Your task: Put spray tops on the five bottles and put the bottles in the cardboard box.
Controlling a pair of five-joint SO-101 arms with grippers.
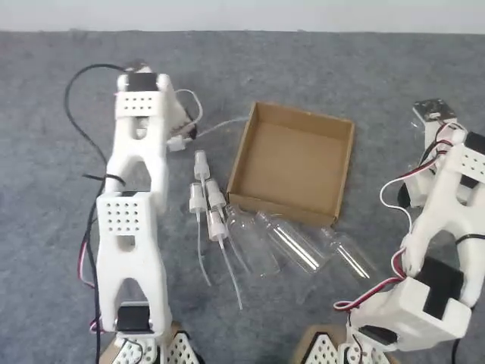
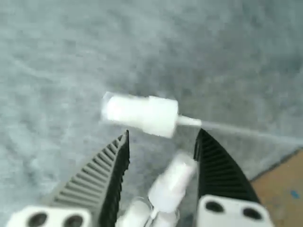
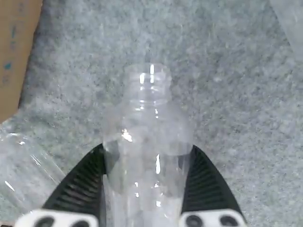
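Three clear bottles (image 1: pixel 292 243) without tops lie side by side in front of the cardboard box (image 1: pixel 282 205). Several white spray tops (image 1: pixel 206 196) with dip tubes lie to their left. One more spray top (image 1: pixel 179 142) lies apart near the box's left corner, and my left gripper (image 1: pixel 182 130) hovers over it. In the left wrist view that spray top (image 2: pixel 139 113) lies just past the open left gripper (image 2: pixel 162 135), with another top (image 2: pixel 170 184) seen between the fingers. My right gripper (image 3: pixel 147 149) has its fingers against both sides of a clear bottle (image 3: pixel 147 127) with an open neck.
Everything sits on grey carpet. The right arm (image 1: pixel 443 220) stands folded at the right. The box edge (image 3: pixel 14 42) and another bottle (image 3: pixel 23 175) lie beside the gripped bottle. A corner of the box (image 2: pixel 284 184) is near the left gripper.
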